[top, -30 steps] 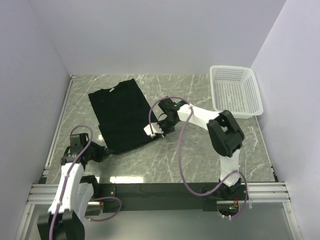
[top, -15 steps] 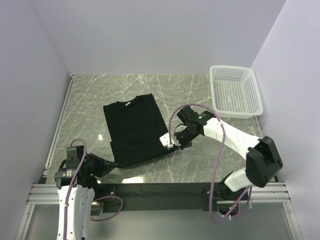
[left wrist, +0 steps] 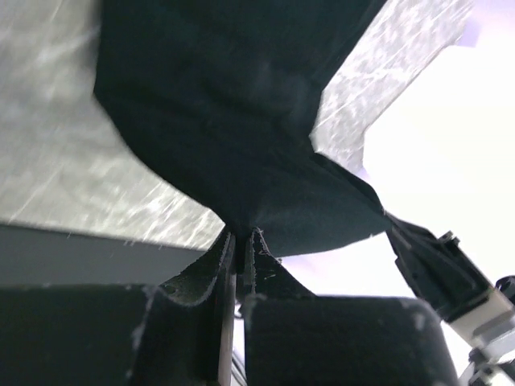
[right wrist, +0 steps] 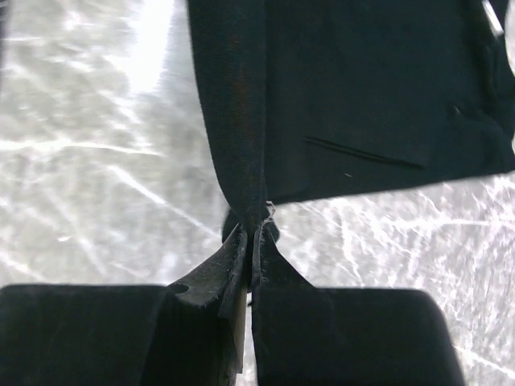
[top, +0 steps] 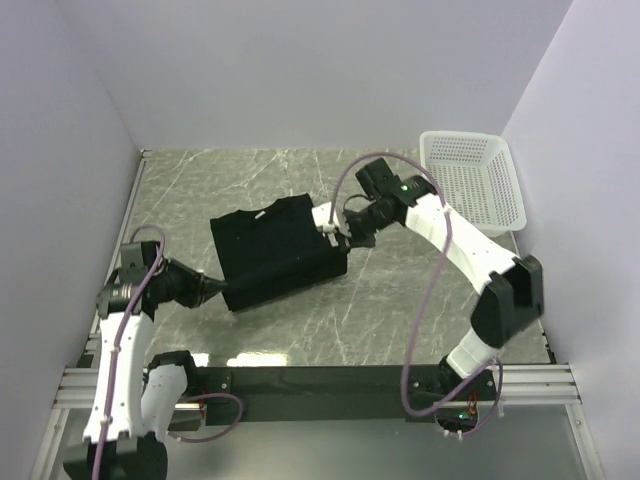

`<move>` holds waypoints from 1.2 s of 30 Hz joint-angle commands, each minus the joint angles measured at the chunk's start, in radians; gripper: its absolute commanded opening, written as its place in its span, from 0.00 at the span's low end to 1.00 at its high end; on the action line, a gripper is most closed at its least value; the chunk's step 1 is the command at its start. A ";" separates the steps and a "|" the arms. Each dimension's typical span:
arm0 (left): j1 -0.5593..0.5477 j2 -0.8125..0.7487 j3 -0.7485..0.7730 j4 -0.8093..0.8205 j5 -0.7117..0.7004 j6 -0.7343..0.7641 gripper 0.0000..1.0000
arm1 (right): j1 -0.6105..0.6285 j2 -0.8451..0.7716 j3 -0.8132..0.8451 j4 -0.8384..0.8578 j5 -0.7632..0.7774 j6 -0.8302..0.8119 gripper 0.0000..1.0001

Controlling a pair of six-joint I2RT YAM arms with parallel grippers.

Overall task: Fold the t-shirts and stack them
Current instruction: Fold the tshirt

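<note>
Black, soft cloth is pinched at two places: the t-shirt (top: 280, 255), lying about the middle of the table surface (top: 400, 310), is clenched at its near left corner by the left gripper (top: 214, 290) and at its right edge by the right gripper (top: 335, 232). It is judged light and limp, so corners and hems are best taken, and sagging between holds is expected.

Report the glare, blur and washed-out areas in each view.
Top external: sharp, with glare on the table's near edge, left of the middle, though the plain black cloth t-shirt reads as a featureless dark patch. Left wrist: the frame's right side is blown out white, and the shirt near the left gripper is soft. Right wrist: strong glare on the grey marble table; the right gripper, close to the lens, looks soft.
</note>
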 commanded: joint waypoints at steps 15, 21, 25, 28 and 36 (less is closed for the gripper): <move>0.004 0.356 0.170 0.393 -0.062 0.076 0.01 | -0.079 0.376 0.472 0.064 0.028 0.204 0.00; 0.007 0.482 0.192 0.468 -0.093 0.111 0.01 | -0.079 0.457 0.532 0.108 0.032 0.245 0.00; 0.016 0.562 0.222 0.491 -0.124 0.143 0.01 | -0.079 0.493 0.540 0.156 0.050 0.280 0.00; 0.027 0.603 0.267 0.495 -0.140 0.174 0.01 | -0.079 0.502 0.531 0.223 0.068 0.320 0.00; 0.037 0.718 0.333 0.541 -0.128 0.217 0.01 | -0.079 0.577 0.586 0.300 0.124 0.394 0.00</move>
